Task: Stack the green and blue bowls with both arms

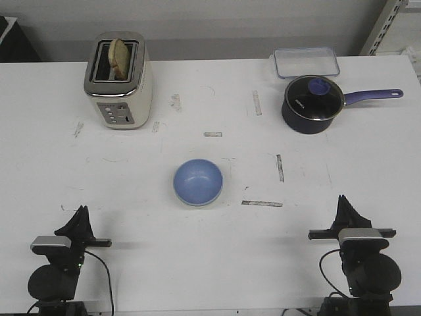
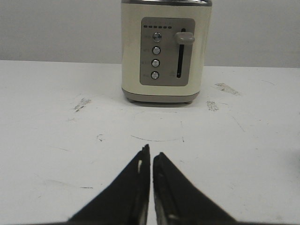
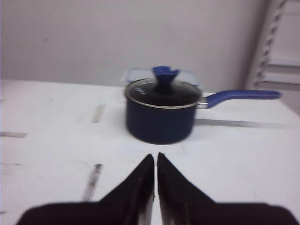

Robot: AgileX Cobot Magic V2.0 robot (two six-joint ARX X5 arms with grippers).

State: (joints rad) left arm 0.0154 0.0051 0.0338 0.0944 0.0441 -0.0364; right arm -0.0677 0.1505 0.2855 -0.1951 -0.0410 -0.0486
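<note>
The periwinkle blue bowl [image 1: 197, 180] stands at the middle of the white table. A thin pale mint rim of the green bowl [image 1: 199, 205] shows under its near edge, so the blue bowl sits nested in the green one. My left gripper [image 1: 80, 212] rests at the near left, shut and empty, well apart from the bowls. My right gripper [image 1: 343, 201] moves at the near right, also shut and empty. In the left wrist view the gripper [image 2: 151, 152] points at the toaster; in the right wrist view the gripper [image 3: 155, 156] points at the saucepan. Neither wrist view shows the bowls.
A cream toaster [image 1: 120, 80] holding bread stands at the back left and shows in the left wrist view [image 2: 165, 51]. A dark saucepan [image 1: 312, 104] with a purple handle, seen too in the right wrist view [image 3: 161, 112], stands at the back right before a clear lidded box [image 1: 306, 62].
</note>
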